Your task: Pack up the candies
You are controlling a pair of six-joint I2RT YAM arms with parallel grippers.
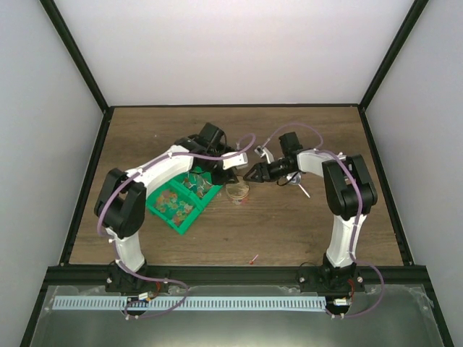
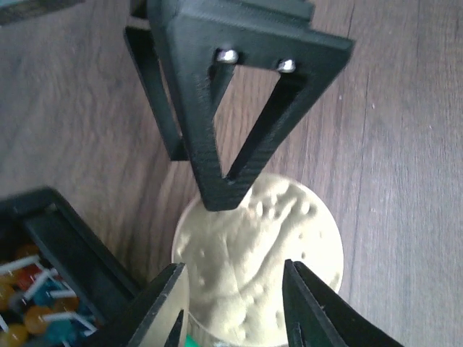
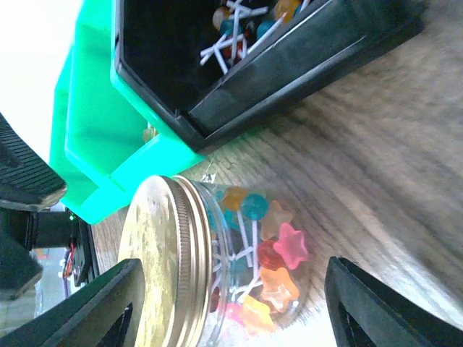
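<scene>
Right wrist view gave us a glass jar (image 3: 300,289) near the middle of the worktop (image 3: 376,144), gold lid (image 3: 155,267) on and star-shaped candies (image 3: 289,246) inside. More candies lay in the green bin (image 3: 87,144) beside it. The right gripper (image 3: 233,262) stood released, fingers wide of the jar. The left gripper (image 2: 233,269) was opening above the lid, not clasping it.
</scene>
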